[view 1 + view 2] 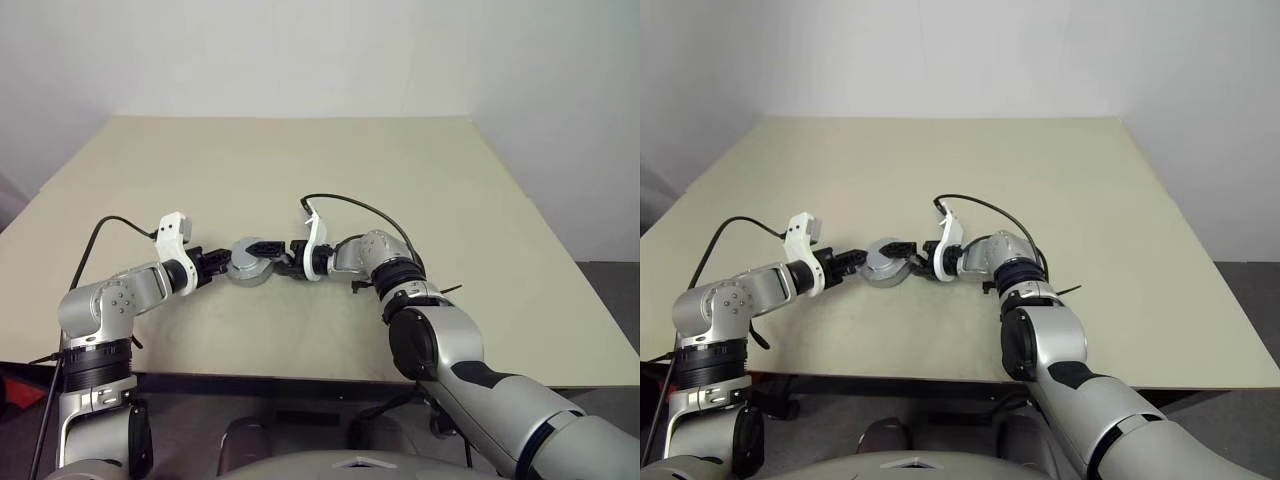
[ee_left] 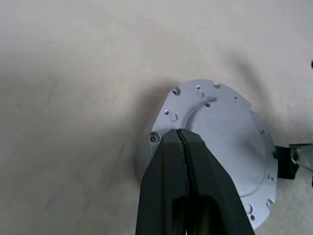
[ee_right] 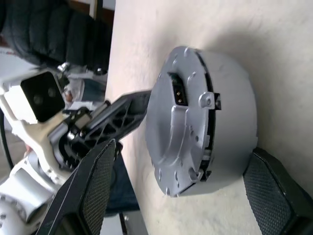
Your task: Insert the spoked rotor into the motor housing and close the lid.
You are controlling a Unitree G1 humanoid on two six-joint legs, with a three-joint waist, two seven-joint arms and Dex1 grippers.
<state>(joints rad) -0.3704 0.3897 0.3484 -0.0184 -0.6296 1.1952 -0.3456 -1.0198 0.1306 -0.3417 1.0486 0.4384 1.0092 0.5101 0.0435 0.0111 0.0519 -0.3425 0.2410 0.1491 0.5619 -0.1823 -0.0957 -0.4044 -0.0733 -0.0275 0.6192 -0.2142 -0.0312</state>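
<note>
Room: a pale beige surface stands against a plain white wall, with dark floor at its right edge.
Task's thing: the motor housing, a round grey metal body, sits near the surface's front edge, between the two grippers.
Left gripper: its fingers are pressed together with no gap, their tips touching the housing's rim on the robot's left side.
Right gripper: its fingers stand wide apart, one on each side of the housing; whether the pads press the metal cannot be told.
Hidden: the housing's inside is not visible, so copper windings, the rotor and the lid cannot be made out; in the head views the grippers cover much of the body.
Left wrist view alone: a flat grey face with small holes round its edge and a raised curved step.
Right wrist view alone: a dark rectangular socket in the grey face, a small lug on the rim, a dark seam round the side wall, and the left gripper's white camera block behind.
Writing: none can be read on any part.
</note>
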